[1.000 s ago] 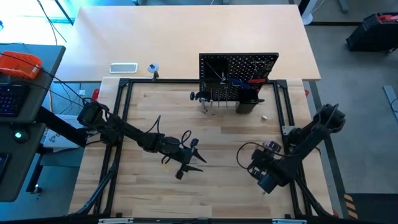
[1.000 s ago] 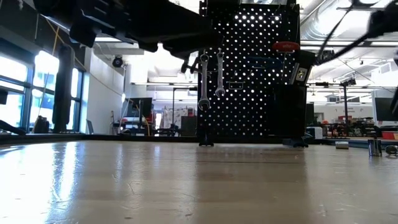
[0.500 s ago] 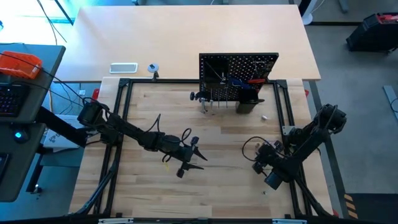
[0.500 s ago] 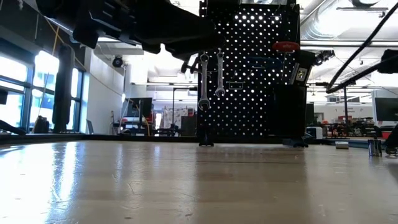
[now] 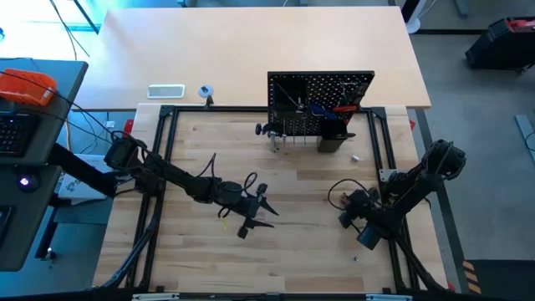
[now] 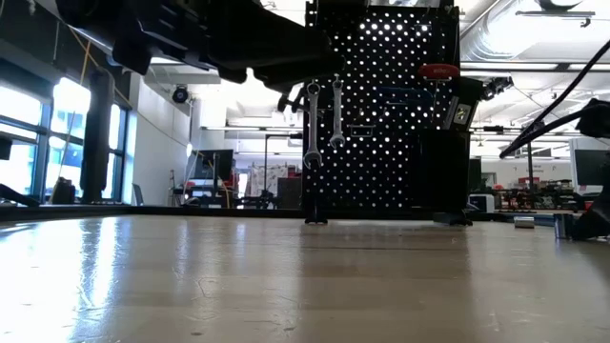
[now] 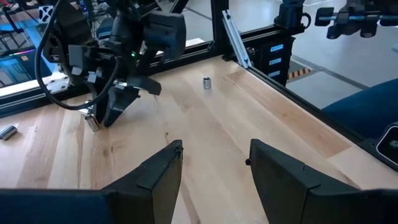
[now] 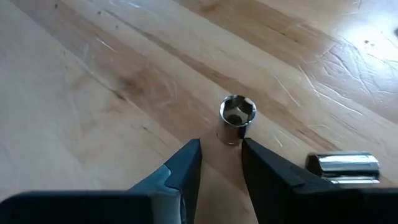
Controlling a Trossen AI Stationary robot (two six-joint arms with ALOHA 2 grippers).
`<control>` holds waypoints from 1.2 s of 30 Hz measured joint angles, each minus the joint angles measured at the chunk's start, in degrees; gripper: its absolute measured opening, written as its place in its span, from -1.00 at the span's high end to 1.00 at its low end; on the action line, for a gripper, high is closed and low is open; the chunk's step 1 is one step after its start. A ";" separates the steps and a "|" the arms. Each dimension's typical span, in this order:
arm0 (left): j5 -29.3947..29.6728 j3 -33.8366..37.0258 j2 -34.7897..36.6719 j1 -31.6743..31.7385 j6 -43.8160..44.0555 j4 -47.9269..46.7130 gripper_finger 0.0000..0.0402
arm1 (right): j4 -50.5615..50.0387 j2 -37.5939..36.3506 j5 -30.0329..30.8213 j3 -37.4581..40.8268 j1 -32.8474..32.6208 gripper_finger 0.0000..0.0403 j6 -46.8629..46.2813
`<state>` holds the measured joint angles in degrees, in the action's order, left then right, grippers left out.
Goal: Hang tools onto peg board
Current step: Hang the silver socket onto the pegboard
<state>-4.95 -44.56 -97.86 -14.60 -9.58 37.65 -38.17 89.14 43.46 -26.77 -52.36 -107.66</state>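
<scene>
Steel socket [image 8: 237, 117] upright on wood, just ahead of spread right claw [image 8: 221, 163].

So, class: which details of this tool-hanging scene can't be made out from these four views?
- Peg board, high view: the tools on its hooks are too small to tell apart.
- Peg board bin, low view: its wall hides any contents.
- Second socket, right wrist view: the right gripper's finger covers its lower edge.

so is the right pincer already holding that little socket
No, the right pincer is open and empty, with the upright socket standing on the table just ahead of its tips.
</scene>
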 joint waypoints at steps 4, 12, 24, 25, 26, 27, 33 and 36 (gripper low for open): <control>0.01 0.00 0.00 0.03 -0.05 0.00 0.11 | 1.74 -0.07 1.36 1.36 -0.02 0.43 -1.55; 0.00 0.00 0.00 0.01 -0.04 0.00 0.11 | 0.56 0.04 5.68 1.54 1.00 0.43 -1.55; 0.00 0.00 0.00 0.01 -0.04 0.27 0.11 | 0.75 0.04 5.99 1.51 5.61 0.44 -0.38; 0.00 0.00 0.00 0.01 -0.04 0.43 0.11 | 1.26 0.04 5.97 1.51 6.17 0.46 0.31; 0.01 0.00 0.00 0.01 -0.04 0.55 0.11 | 2.00 0.04 5.99 1.51 6.75 0.50 1.29; 0.00 0.00 0.00 0.01 -0.04 0.71 0.11 | 2.80 0.04 5.68 1.51 7.40 0.54 2.37; 0.00 0.00 0.00 0.01 -0.04 1.31 0.11 | 6.24 0.00 4.87 1.40 9.64 0.75 8.27; 0.00 0.00 0.00 0.01 -0.04 1.29 0.11 | 6.83 0.00 5.04 1.32 9.62 0.75 8.23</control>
<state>-4.95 -44.56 -97.86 -14.59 -9.63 38.94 -31.33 89.14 48.51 -25.45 -42.74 -99.43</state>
